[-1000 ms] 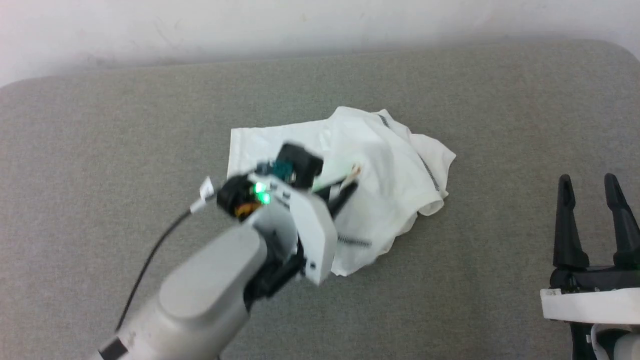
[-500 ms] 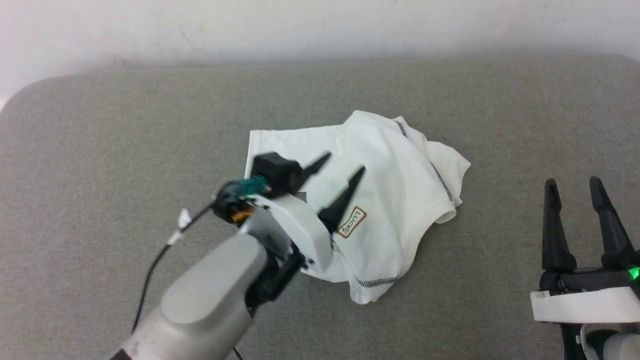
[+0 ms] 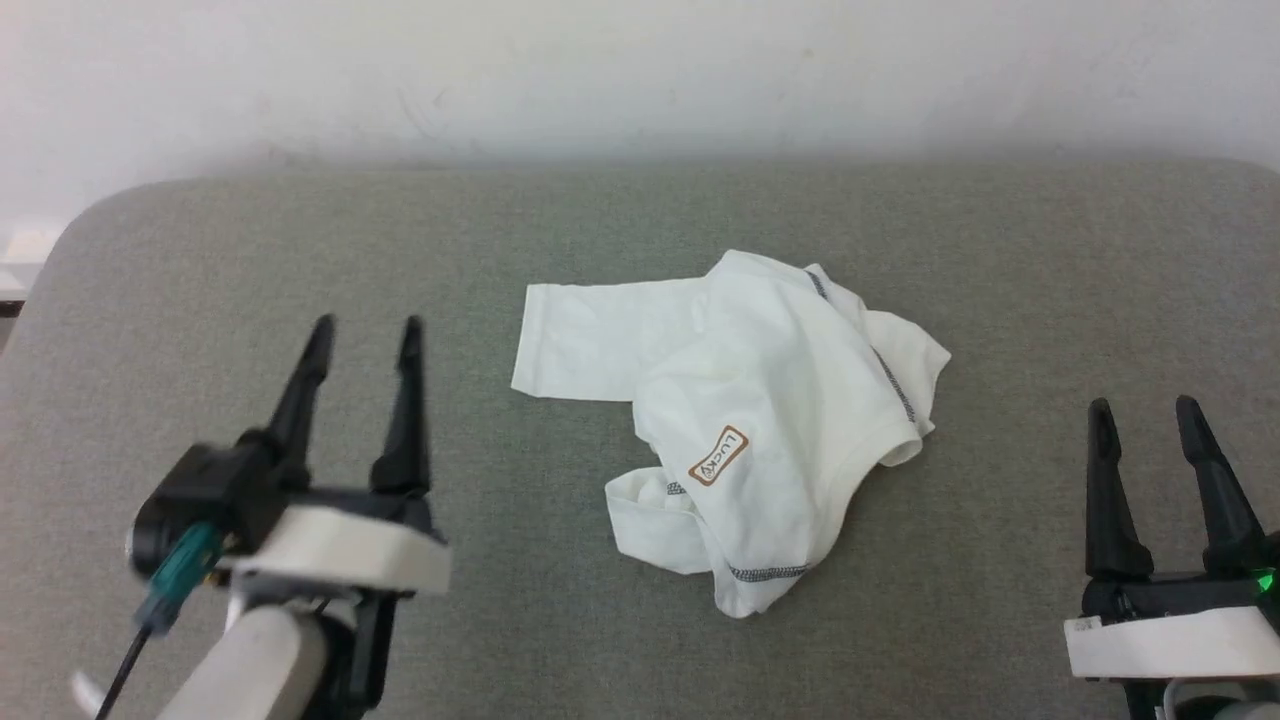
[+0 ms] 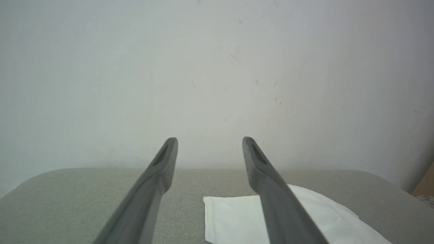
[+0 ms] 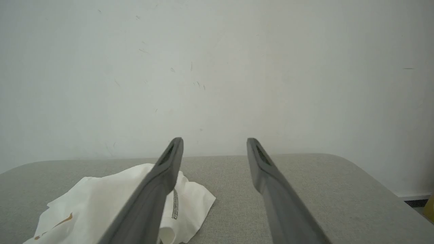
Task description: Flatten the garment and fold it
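L gripper (image 3: 366,325), R gripper (image 3: 1143,405) wide open, empty, apart from crumpled white thin-fabric shirt (image 3: 780,380); best pinch single-layer opposite edges, pull apart slow.

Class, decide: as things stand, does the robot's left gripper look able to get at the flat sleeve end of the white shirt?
Probably yes. The left gripper stands open beside the shirt, whose sleeve end lies nearest it, with bare grey surface between.
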Motion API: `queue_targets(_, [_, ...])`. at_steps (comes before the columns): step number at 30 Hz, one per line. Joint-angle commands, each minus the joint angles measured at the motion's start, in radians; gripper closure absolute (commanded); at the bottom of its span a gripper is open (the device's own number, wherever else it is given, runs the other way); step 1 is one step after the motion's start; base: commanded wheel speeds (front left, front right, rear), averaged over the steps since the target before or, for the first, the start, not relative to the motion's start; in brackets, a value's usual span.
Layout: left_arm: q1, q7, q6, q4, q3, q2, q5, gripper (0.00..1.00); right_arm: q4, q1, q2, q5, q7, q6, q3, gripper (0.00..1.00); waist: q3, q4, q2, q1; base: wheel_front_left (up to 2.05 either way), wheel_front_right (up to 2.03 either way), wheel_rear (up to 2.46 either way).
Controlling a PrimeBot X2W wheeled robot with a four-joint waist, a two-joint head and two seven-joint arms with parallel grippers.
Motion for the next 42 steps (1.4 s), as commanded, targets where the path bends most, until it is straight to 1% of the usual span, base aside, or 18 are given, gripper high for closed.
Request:
queue_targets(1, [0.052, -0.004, 0.011, -0.030, 0.036, -0.014, 0.025, 0.00, 0.000, 0.010, 0.000, -0.002, -0.005, -0.002, -0.002, 0.00, 0.010, 0.014, 0.0000, 0.0001, 0.00, 0.00, 0.00])
queue_targets(2, [0.096, -0.004, 0.015, -0.053, 0.069, -0.027, 0.043, 0.00, 0.002, 0.012, 0.000, -0.003, -0.005, -0.002, -0.004, 0.00, 0.014, 0.021, 0.0000, 0.0001, 0.00, 0.00, 0.00])
queue_targets(5, [0.205, -0.005, 0.006, -0.100, 0.145, -0.075, 0.098, 0.00, 0.009, 0.012, 0.000, -0.002, -0.004, -0.002, -0.010, 0.00, 0.025, 0.045, 0.0000, 0.0001, 0.00, 0.00, 0.00])
queue_targets(8, [0.269, -0.005, -0.027, -0.114, 0.195, -0.127, 0.140, 0.00, 0.010, -0.001, 0.000, -0.006, 0.006, -0.002, -0.016, 0.00, 0.042, 0.070, 0.0000, 0.0001, 0.00, 0.00, 0.00])
queue_targets(11, [0.288, -0.005, -0.072, -0.115, 0.230, -0.182, 0.166, 0.00, 0.006, -0.041, 0.000, 0.000, 0.040, -0.002, -0.028, 0.00, 0.065, 0.091, 0.0000, 0.0001, 0.00, 0.00, 0.00])
queue_targets(15, [0.277, -0.005, -0.134, -0.102, 0.270, -0.246, 0.197, 0.00, -0.018, -0.137, 0.000, -0.032, 0.136, -0.002, -0.036, 0.00, 0.104, 0.110, 0.0000, 0.0001, 0.00, 0.00, 0.00])
queue_targets(19, [0.253, -0.005, -0.194, -0.081, 0.303, -0.299, 0.228, 0.00, -0.028, -0.255, 0.000, -0.088, 0.298, -0.002, -0.028, 0.00, 0.155, 0.120, 0.0000, 0.0001, 0.00, 0.00, 0.00])
queue_targets(20, [0.253, -0.005, -0.194, -0.081, 0.303, -0.299, 0.228, 0.00, -0.028, -0.255, 0.000, -0.088, 0.298, -0.002, -0.028, 0.00, 0.155, 0.120, 0.0000, 0.0001, 0.00, 0.00, 0.00])
queue_targets(22, [0.240, -0.005, -0.221, -0.072, 0.322, -0.324, 0.242, 0.00, -0.013, -0.313, -0.009, -0.105, 0.385, -0.002, -0.015, 0.00, 0.180, 0.123, 0.0000, 0.0001, 0.00, 0.00, 0.00])
queue_targets(25, [0.220, -0.005, -0.261, -0.055, 0.342, -0.352, 0.261, 0.00, 0.036, -0.386, -0.026, -0.091, 0.519, -0.002, -0.009, 0.00, 0.214, 0.131, 0.0000, 0.0001, 0.00, 0.00, 0.00])
queue_targets(30, [0.186, -0.005, -0.315, -0.031, 0.364, -0.386, 0.286, 0.00, 0.144, -0.475, -0.064, -0.075, 0.723, -0.002, -0.039, 0.00, 0.269, 0.153, 0.0000, 0.0001, 0.00, 0.00, 0.00])
queue_targets(33, [0.166, -0.005, -0.341, -0.017, 0.369, -0.400, 0.296, 0.00, 0.200, -0.499, -0.084, -0.099, 0.831, -0.002, -0.061, 0.00, 0.295, 0.170, 0.0000, 0.0001, 0.00, 0.00, 0.00])
queue_targets(37, [0.150, -0.005, -0.365, -0.003, 0.377, -0.413, 0.304, 0.00, 0.247, -0.514, -0.101, -0.110, 0.927, -0.002, -0.073, 0.00, 0.323, 0.192, 0.0000, 0.0001, 0.00, 0.00, 0.00])
queue_targets(41, [0.142, -0.005, -0.379, 0.006, 0.389, -0.419, 0.310, 0.00, 0.275, -0.518, -0.100, -0.090, 0.970, -0.002, -0.064, 0.00, 0.336, 0.202, 0.0000, 0.0001, 0.00, 0.00, 0.00])
queue_targets(42, [0.142, -0.005, -0.382, 0.008, 0.391, -0.420, 0.311, 0.00, 0.282, -0.518, -0.096, -0.082, 0.976, -0.002, -0.065, 0.13, 0.337, 0.203, 0.0000, 0.0001, 0.00, 0.00, 0.00])
